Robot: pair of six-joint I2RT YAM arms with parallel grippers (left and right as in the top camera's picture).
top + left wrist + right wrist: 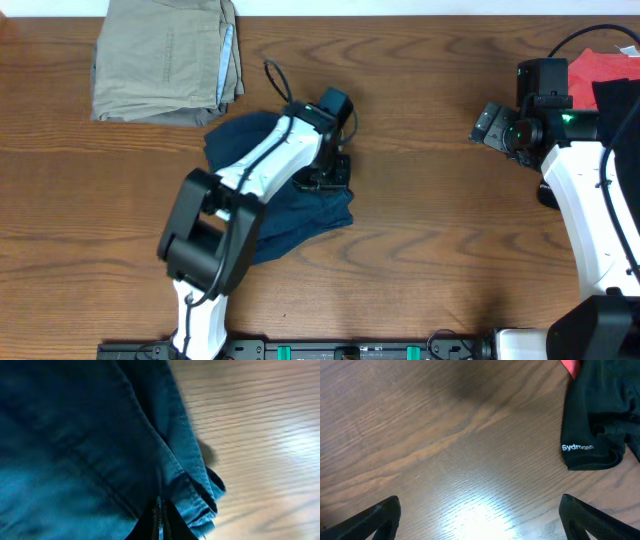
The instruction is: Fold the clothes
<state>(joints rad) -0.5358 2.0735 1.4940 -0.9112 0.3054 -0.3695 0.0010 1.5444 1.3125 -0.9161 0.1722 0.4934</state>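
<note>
Currently left jaws are clamped on the shorts, while right jaws stand apart.

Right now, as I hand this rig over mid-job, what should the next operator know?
Left gripper: shut at the hem of the navy shorts, seemingly pinching it.
Right gripper: open and empty, over bare table beside the black garment; a red garment lies beyond it.
Shorts: bunched mid-table. A folded khaki garment sits at the far left corner.
Done: no tidy fold visible yet.
Left: spread the shorts flat, then fold; the right arm will probably need to come across to help.
</note>
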